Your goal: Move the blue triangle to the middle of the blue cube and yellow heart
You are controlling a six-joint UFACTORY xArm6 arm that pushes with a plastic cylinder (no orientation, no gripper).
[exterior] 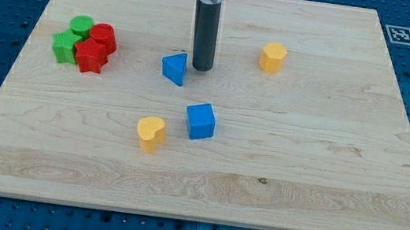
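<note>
The blue triangle (pixel 174 68) lies a little above the board's middle. My tip (pixel 201 68) stands just to its right, close to it or touching it; I cannot tell which. The blue cube (pixel 200 121) sits below the triangle, slightly to the right. The yellow heart (pixel 151 132) lies to the lower left of the cube, a short gap between them. The dark rod rises from the tip to the view's top edge.
A yellow block (pixel 273 57) sits to the right of the tip. A cluster of green blocks (pixel 70 38) and red blocks (pixel 97 47) lies at the left. The wooden board (pixel 338 188) rests on a blue perforated table.
</note>
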